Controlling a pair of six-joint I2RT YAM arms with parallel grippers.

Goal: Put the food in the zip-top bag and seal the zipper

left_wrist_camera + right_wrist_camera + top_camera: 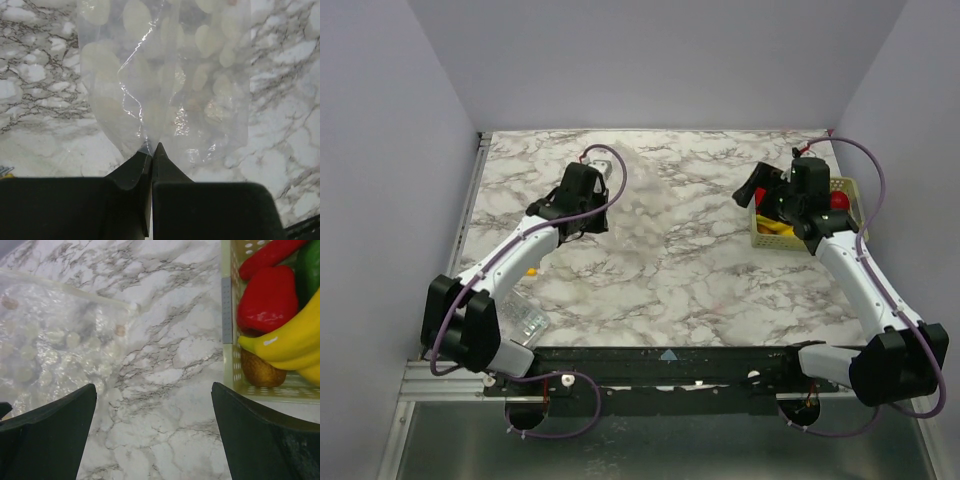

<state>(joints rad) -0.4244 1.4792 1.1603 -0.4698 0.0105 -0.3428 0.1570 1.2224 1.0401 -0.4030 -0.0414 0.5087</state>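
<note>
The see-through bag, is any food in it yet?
Empty, it seems: only marble table shows through the zip-top bag, whose edge the shut left gripper pinches. The food lies in the basket.

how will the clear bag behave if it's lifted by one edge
Probably floppy: the zip-top bag wrinkles and puckers where the left gripper pinches it. Likely light, as it looks empty. Its glossy film may slip.

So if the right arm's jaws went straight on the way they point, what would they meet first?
Most likely the bare marble table. The right gripper, jaws open, points at it between the zip-top bag and the basket; depth is unclear.
</note>
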